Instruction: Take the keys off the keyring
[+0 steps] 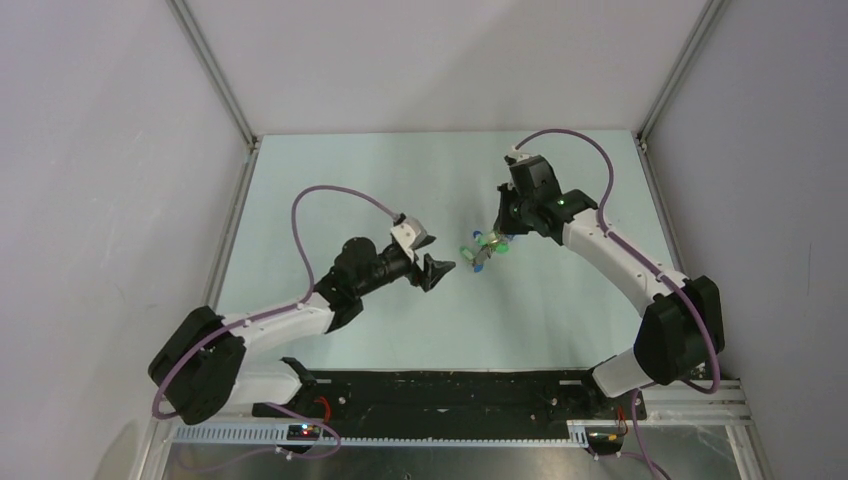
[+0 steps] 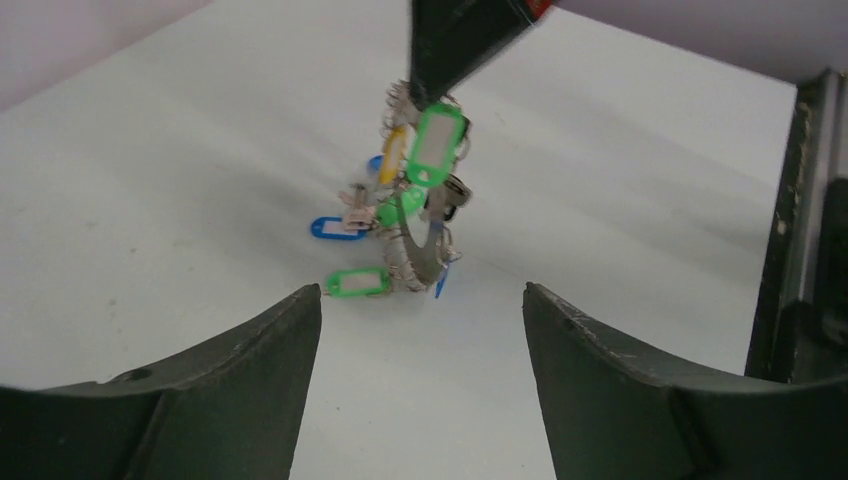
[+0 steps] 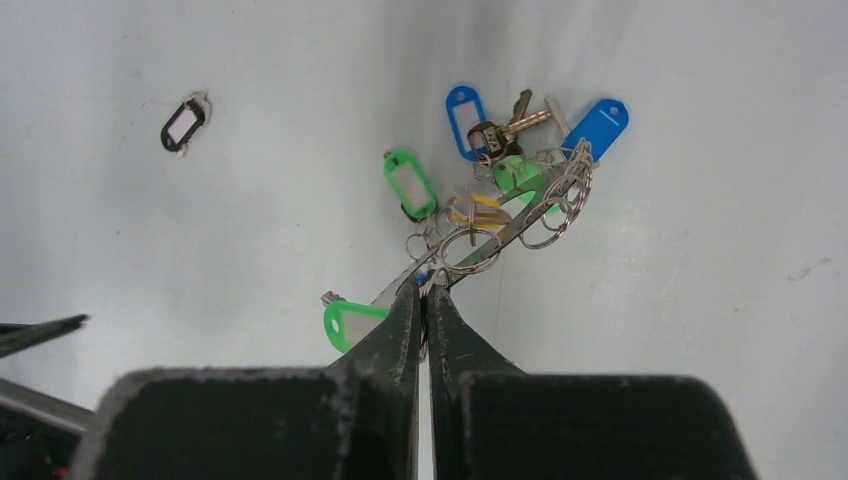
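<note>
The keyring, a thin grey metal hoop, hangs above the pale table, and my right gripper is shut on its upper rim. Several keys with blue, green and yellow tags hang from it. A blue tag and a green tag hang in the air with the bunch. In the left wrist view the keyring rises just ahead, with a green tag near the right gripper's fingers. My left gripper is open and faces the bunch from the left, a short way off, holding nothing.
A small black tag lies alone on the table, apart from the bunch. Metal frame rails and grey walls close in the table at the left, right and back. A black base plate runs along the near edge.
</note>
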